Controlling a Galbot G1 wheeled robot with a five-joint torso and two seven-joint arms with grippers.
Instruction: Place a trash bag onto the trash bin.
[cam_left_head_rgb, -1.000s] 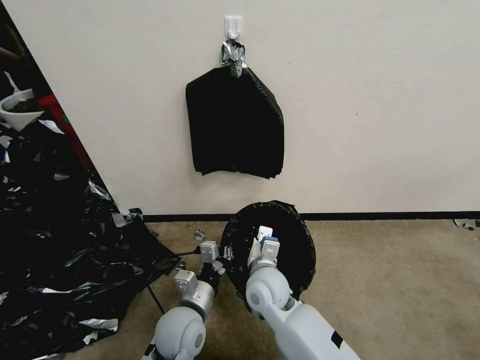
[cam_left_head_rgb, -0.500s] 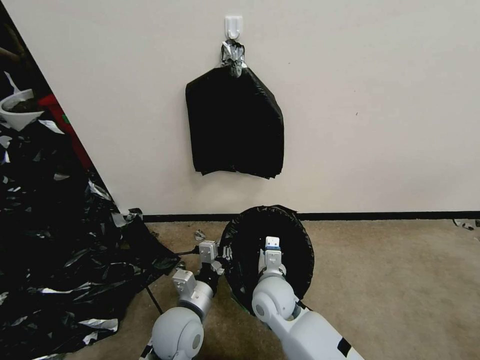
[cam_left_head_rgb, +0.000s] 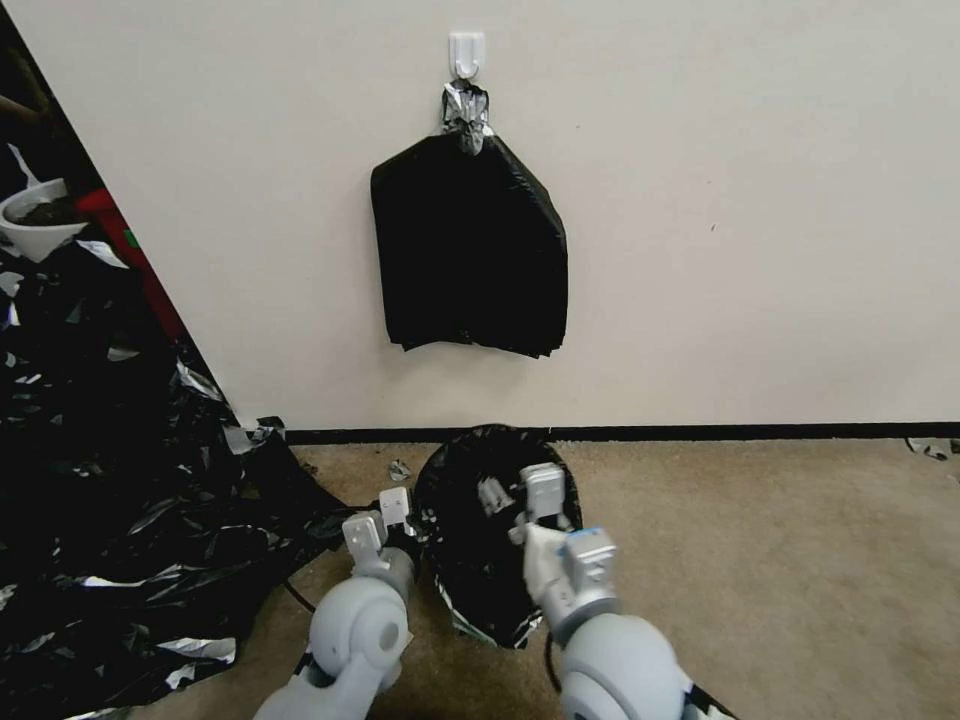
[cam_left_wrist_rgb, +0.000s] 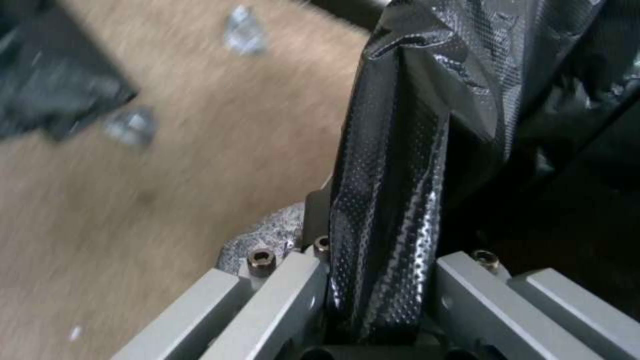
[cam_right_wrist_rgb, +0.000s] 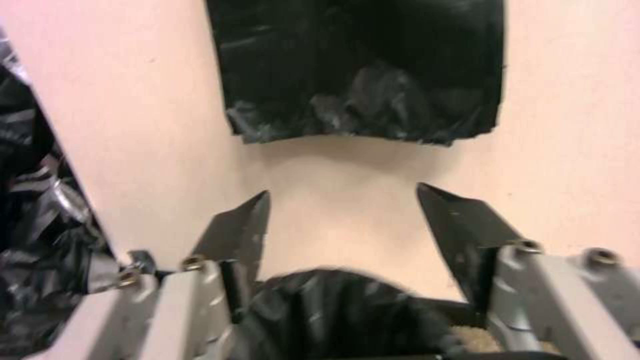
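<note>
The trash bag (cam_left_head_rgb: 470, 560) is glossy black film spread as a round dark mouth on the carpet in front of me. It hides the trash bin. My left gripper (cam_left_head_rgb: 396, 506) sits at the bag's left rim. In the left wrist view that gripper (cam_left_wrist_rgb: 383, 250) is shut on a dimpled fold of the bag (cam_left_wrist_rgb: 393, 165). My right gripper (cam_left_head_rgb: 516, 488) hovers over the bag's mouth. Its fingers (cam_right_wrist_rgb: 241, 225) stand open, nothing between them, facing the wall, with bag film (cam_right_wrist_rgb: 333, 305) below.
A thick stack of black bags (cam_left_head_rgb: 468, 250) hangs from a white hook (cam_left_head_rgb: 467, 52) on the wall. A big heap of black plastic (cam_left_head_rgb: 110, 500) and a white pot (cam_left_head_rgb: 40, 220) fill the left. Bare carpet (cam_left_head_rgb: 780, 570) lies to the right.
The bag's mouth has shifted left and looks narrower. My left gripper moved left with the rim. My right gripper lifted out of the bag and turned toward the wall.
</note>
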